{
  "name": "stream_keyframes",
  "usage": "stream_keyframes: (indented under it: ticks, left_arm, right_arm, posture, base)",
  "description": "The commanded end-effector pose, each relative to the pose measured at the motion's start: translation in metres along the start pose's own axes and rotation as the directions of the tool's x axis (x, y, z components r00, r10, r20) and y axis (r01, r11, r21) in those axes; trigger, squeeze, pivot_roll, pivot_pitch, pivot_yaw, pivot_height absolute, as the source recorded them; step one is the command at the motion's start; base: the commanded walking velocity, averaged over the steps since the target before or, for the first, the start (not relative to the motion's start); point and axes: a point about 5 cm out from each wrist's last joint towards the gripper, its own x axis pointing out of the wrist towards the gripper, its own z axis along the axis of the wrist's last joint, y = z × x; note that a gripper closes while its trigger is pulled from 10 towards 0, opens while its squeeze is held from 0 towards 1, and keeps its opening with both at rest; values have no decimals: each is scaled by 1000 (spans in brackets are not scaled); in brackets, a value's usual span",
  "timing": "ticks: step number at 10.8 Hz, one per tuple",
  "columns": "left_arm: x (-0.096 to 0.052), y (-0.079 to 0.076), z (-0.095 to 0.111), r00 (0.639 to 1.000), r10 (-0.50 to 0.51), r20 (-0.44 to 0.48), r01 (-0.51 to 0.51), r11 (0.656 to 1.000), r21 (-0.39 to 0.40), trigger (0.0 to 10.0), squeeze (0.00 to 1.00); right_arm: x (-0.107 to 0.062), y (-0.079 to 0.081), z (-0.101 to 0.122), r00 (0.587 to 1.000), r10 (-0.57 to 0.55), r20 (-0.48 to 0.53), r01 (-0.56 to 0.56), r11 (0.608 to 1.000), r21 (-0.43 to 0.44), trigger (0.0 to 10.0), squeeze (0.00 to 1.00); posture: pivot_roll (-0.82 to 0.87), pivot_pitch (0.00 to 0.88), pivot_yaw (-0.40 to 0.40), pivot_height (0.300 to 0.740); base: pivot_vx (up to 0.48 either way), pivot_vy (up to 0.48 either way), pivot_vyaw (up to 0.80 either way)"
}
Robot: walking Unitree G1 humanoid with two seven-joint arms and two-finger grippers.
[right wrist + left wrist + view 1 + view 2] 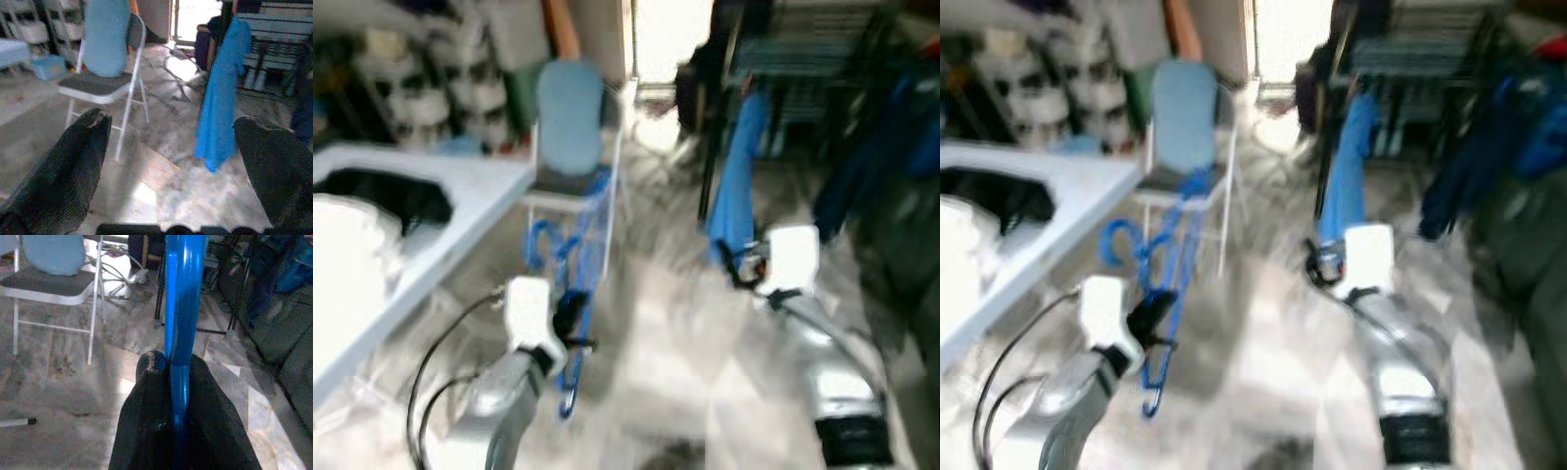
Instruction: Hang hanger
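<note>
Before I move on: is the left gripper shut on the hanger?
Shut. In the left wrist view both black fingers press against the blue hanger between them.

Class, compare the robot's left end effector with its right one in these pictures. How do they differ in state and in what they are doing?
The left end effector is shut on the blue hanger, whose bar runs up between its fingers; the right end effector is open and holds nothing. The left one faces the hanger bar close up, while the right one looks out on the folding chair and a hanging blue garment. Both have two black fingers.
</note>
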Motion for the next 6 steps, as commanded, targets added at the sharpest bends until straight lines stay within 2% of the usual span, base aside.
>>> stream_keyframes:
  ticks: [1,2,4,5,6]
  left_arm:
    - [4,8,10,1000,-7,18,6,998,66,10000,0]
    - [10,28,23,999,-38,16,34,978,206,10000,0]
    - [15,47,31,995,-84,-48,96,931,353,10000,0]
    - [15,56,33,979,-139,-147,197,824,532,10000,0]
    - [14,64,31,958,-175,-225,276,767,579,10000,0]
  right_arm:
    - [6,7,9,999,37,35,-35,999,-39,10000,0]
    - [10,9,23,981,163,103,-144,975,-170,10000,0]
    - [11,5,29,944,322,71,-303,932,-197,10000,0]
    - [9,0,34,892,450,33,-424,862,-279,10000,0]
    - [3,0,41,805,593,5,-562,764,-317,10000,0]
  posture:
    - [-80,0,71,740]
    - [-87,0,82,740]
    - [-87,0,88,740]
    - [-83,0,91,740]
    - [-82,0,94,740]
  base:
    - [0,0,0]
    - [0,0,0]
    - [0,0,0]
    - [0,0,0]
    - [0,0,0]
